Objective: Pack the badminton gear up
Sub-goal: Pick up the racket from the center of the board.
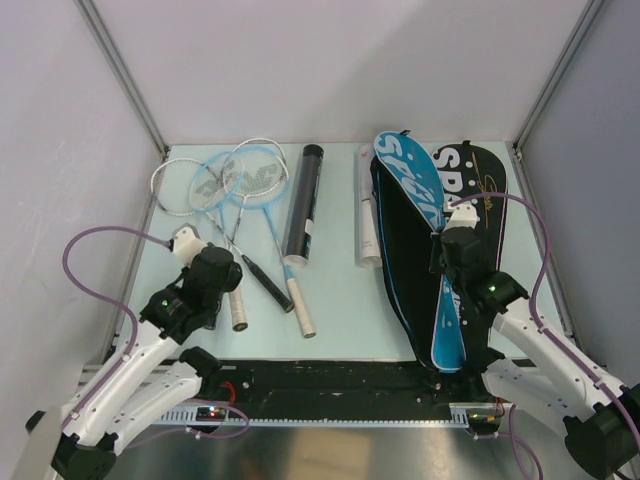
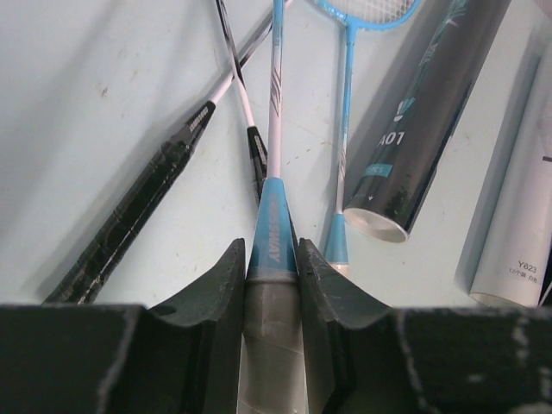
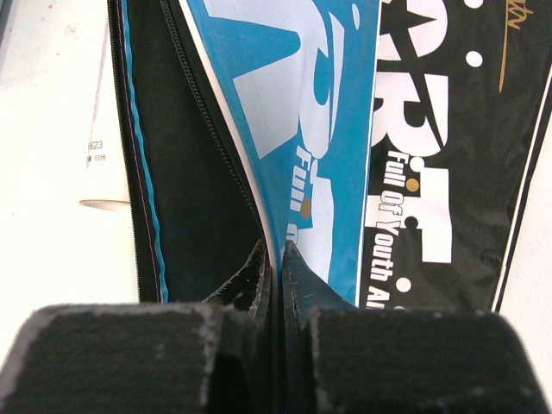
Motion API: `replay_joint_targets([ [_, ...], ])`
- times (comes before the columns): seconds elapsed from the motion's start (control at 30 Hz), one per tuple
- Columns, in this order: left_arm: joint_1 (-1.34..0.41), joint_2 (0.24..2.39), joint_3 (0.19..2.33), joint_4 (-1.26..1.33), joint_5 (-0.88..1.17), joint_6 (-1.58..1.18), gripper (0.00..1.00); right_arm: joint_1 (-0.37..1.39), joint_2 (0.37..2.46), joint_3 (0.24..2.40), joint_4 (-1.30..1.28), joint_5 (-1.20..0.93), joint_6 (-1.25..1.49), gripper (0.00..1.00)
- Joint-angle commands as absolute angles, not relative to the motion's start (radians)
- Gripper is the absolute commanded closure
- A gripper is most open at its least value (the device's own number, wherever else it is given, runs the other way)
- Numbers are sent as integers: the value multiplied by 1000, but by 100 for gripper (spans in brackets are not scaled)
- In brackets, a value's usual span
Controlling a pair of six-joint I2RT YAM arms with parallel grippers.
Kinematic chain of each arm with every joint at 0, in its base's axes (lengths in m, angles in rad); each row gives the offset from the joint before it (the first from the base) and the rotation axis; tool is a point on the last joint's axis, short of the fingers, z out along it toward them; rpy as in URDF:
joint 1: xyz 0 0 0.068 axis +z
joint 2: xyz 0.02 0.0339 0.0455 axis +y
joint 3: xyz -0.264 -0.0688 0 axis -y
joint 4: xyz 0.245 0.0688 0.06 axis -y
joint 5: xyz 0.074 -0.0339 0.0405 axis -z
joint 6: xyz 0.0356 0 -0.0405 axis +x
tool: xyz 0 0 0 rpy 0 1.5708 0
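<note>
Four rackets lie crossed at the back left, their pale-blue and white heads (image 1: 240,178) side by side. My left gripper (image 1: 212,262) is shut on the grey-white handle (image 2: 274,332) of one racket, just below its blue cone (image 2: 272,228). Two black-handled rackets (image 2: 129,220) and another blue-shafted racket (image 2: 343,147) lie beside it on the table. The long black tube (image 1: 303,205) rests to their right. My right gripper (image 1: 455,245) is shut on the edge of the blue flap (image 3: 302,112) of the black racket bag (image 1: 480,190), holding the bag open.
A white tube (image 1: 367,210) lies between the black tube and the bag, close against the bag's left side. Grey walls and metal posts enclose the pale table (image 1: 340,300) on three sides. A black rail runs along the near edge.
</note>
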State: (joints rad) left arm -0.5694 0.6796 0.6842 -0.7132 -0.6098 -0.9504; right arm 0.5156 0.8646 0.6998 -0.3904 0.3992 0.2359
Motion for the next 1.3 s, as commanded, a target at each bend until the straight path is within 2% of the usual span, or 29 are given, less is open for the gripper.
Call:
replay_joint_targets([
  [0.0, -575, 688, 771, -675, -707, -870, 100, 524, 848, 706, -308, 424, 252, 100],
  [0.2, -578, 723, 831, -659, -723, -813, 100, 527, 848, 713, -297, 423, 253, 100],
  [0.57, -588, 786, 842, -618, -623, -751, 100, 539, 873, 715, -293, 426, 278, 100],
  [0.9, -588, 776, 876, -616, -699, -674, 100, 558, 885, 716, -291, 442, 282, 100],
  [1.27, -589, 772, 719, -619, -526, -778, 100, 566, 896, 720, -292, 444, 282, 100],
])
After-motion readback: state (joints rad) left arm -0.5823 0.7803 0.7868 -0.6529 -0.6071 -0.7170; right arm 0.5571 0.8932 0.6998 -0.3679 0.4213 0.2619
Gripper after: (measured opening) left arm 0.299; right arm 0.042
